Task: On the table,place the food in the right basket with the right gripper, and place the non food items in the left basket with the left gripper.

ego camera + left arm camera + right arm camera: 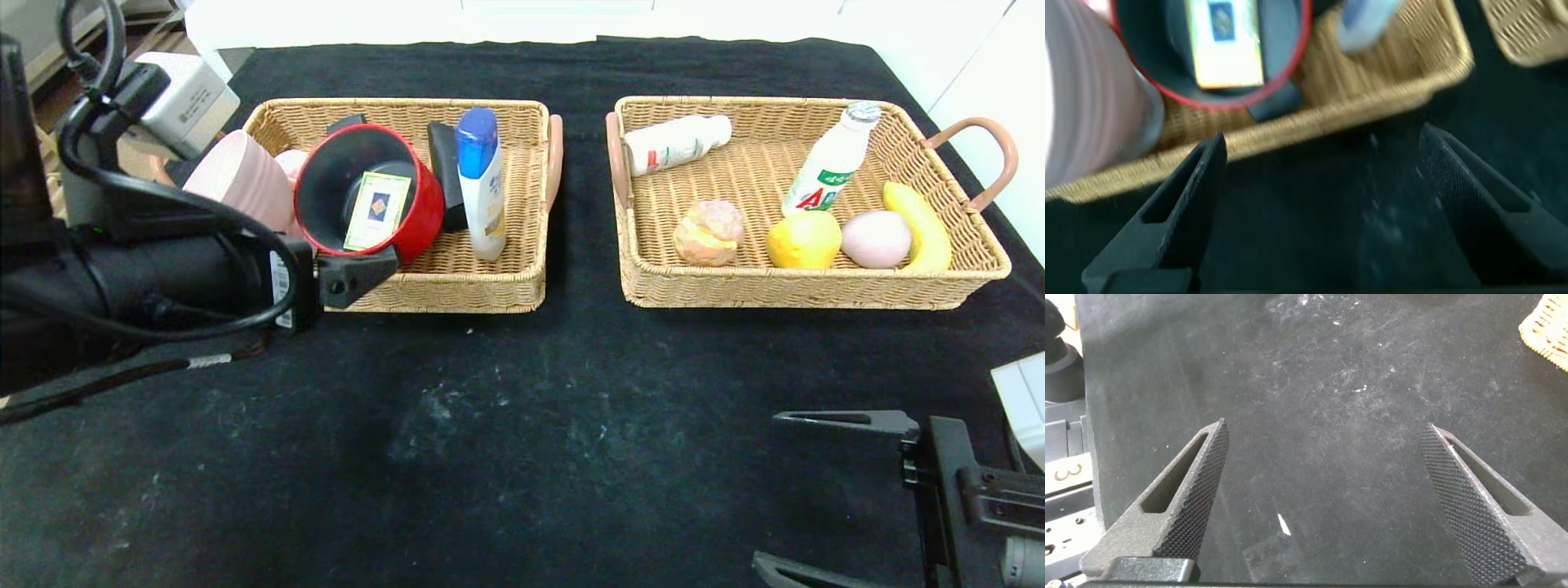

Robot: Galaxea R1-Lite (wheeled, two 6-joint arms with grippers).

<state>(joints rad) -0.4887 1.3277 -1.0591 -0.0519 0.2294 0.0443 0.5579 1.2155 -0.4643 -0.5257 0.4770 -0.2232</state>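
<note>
Sorting appears complete: no item lies between either gripper's jaws. The left gripper (1315,204), jaws spread and empty, hovers just before the left basket (457,282). The right gripper (1323,506), jaws likewise spread, sits well short of the right basket (816,290).

The left woven wicker basket (522,269) holds a red mug (363,192) on its side with a card inside, a pink ribbed cup (241,175), and a blue-capped white bottle (482,184). The right woven wicker basket (816,290) holds two white bottles, a yellow banana (918,224), a lemon, a pink egg and a pastry.
</note>
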